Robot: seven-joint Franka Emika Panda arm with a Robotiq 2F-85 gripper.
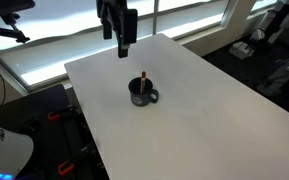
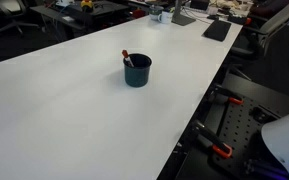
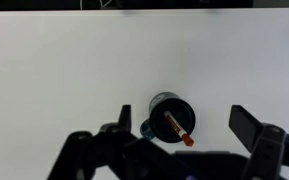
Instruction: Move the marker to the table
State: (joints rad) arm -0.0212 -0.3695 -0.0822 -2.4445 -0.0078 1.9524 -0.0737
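Observation:
The reddish-orange marker [image 1: 142, 79] stands tilted inside the dark mug [image 1: 143, 95] near the middle of the white table [image 1: 204, 120]. Both exterior views show it; the marker [image 2: 127, 57] leans on the rim of the mug [image 2: 137, 71]. In the wrist view the marker [image 3: 177, 128] lies across the mug's opening [image 3: 170, 114], seen from above. My gripper [image 1: 118, 28] hangs high above the mug. Its fingers [image 3: 184, 120] are spread wide and hold nothing.
Dark floor and robot base parts with orange clamps [image 2: 220, 150] lie past the table's edge. Desks with office gear [image 2: 184, 15] stand beyond the far end. Windows [image 1: 74, 25] run behind the table.

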